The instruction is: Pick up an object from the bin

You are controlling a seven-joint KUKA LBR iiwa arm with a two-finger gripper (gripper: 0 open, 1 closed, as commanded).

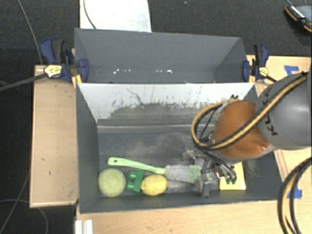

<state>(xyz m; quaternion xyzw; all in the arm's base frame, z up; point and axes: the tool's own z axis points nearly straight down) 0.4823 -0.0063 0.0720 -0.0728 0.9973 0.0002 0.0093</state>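
Observation:
My gripper [208,178] is low near the bin's front wall, at the right end of a brush. The brush [161,170] has a light green handle running left and a pale bristle head that reaches under the gripper. A flat yellow pad with a dark mark [234,180] lies just right of the gripper, partly hidden by it. A yellow lemon-shaped thing [154,185] lies in front of the brush handle, left of the gripper.
Further left along the front wall are a small green block [133,181] and a pale green ball [112,182]. The arm with its orange cover and looped cables comes in from the right over the bin's right side.

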